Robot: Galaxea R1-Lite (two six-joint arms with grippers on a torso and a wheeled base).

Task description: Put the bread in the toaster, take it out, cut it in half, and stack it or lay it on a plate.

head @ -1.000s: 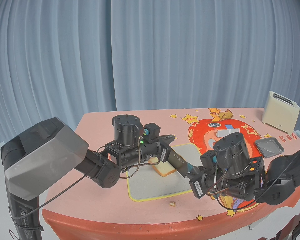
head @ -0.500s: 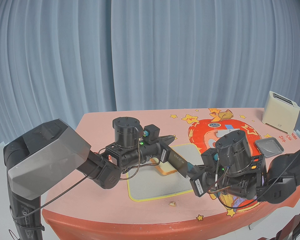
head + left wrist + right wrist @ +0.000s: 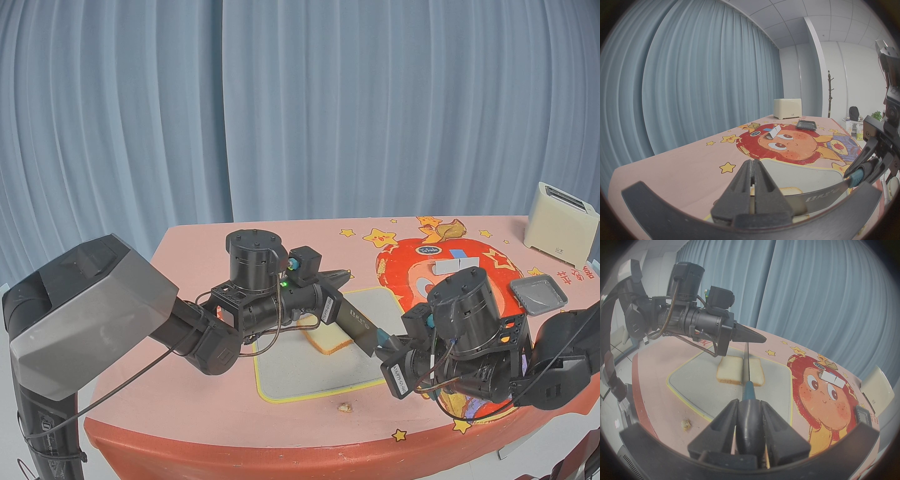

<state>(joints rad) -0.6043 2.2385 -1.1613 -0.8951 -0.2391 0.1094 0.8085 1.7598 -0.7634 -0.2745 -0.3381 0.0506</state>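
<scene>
1. Bright, even light falls from overhead onto the board (image 3: 300, 372).
2. Soft, faint shadows lie on it.
3. The knife (image 3: 818, 197) above the board gleams dully.
4. The curtain (image 3: 312, 112) behind the board bows outward; the wrist views' corners go black.

Nothing legible: pale lettering on blade of grey metal knife (image 3: 822, 197) blurred; print on white wrist sticker (image 3: 398, 377) and red marks on pink desk cloth (image 3: 578, 275) too small.

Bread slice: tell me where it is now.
In the head view the bread slice lies centre, on the grey cutting board, under the knife held by the right end effector.
</scene>
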